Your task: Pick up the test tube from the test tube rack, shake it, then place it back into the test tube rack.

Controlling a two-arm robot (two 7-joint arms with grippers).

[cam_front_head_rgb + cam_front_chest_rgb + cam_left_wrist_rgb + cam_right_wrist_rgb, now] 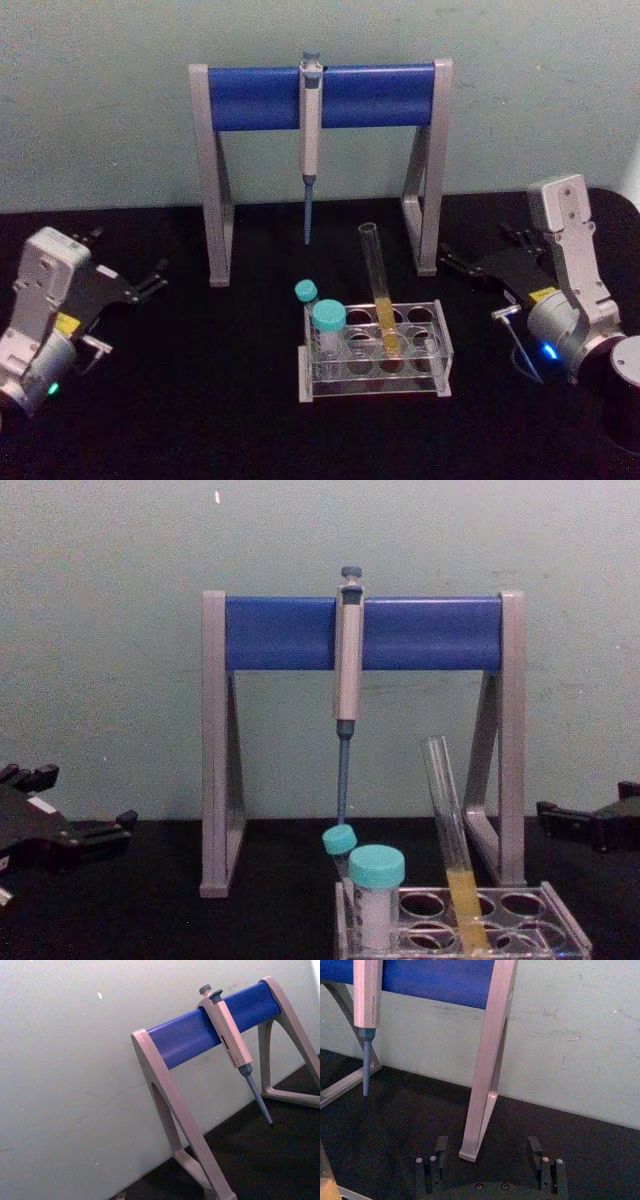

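The test tube (379,285) is a long clear glass tube with yellow-orange liquid in its lower part. It stands tilted in a hole of the clear test tube rack (442,372) at the table's middle front. The chest view shows the test tube (446,810) rising out of the rack (565,925). My left gripper (128,250) rests open at the table's left, far from the rack. My right gripper (480,246) rests open at the right, beside the stand's right leg. In the right wrist view its fingers (440,1146) are spread wide with nothing held.
Two teal-capped tubes (328,318) stand at the rack's left end. Behind the rack stands a tall grey-and-blue pipette stand (260,97) with a pipette (311,130) hanging from its bar. A pale wall closes off the back of the black table.
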